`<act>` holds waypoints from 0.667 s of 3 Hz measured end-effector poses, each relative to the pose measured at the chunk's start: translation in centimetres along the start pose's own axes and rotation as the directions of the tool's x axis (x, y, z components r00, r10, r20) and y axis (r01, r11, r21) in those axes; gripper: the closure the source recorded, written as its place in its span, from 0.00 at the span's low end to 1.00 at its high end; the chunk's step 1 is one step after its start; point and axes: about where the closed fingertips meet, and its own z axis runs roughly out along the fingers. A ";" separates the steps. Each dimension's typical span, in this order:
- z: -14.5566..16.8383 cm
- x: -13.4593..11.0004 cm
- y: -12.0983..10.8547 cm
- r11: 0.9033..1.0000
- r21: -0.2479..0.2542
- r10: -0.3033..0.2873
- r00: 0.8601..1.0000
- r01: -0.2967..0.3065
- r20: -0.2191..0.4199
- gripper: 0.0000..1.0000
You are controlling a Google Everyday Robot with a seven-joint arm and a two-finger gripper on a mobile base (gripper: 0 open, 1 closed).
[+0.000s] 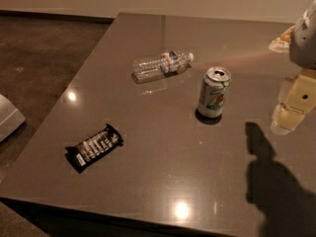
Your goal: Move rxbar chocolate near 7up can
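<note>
Dark glossy bench (148, 181) fills my view, pale wall behind. My jaws hang at the right edge of the view on a cream-coloured arm (298, 98); they are fully open. Nearest them stands the pale silver aluminium 7up can (214, 98), upright. A clear plastic water bottle (162, 65) lies farther off on its side. The flat black foil-wrapped rxbar chocolate (94, 147) lies farthest from the jaws, well past the can.

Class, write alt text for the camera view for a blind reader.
A black rxbar chocolate lies flat at the front left of the table, well apart from the upright 7up can. A clear water bottle lies on its side further back, and the claw hangs at the right edge.
</note>
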 end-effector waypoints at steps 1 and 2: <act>-0.2 -0.3 -0.1 1.000 -0.005 -0.003 1.000 0.003 0.013 0.00; 0.5 -4.0 -0.3 0.996 -0.047 -0.073 0.996 0.076 0.059 0.00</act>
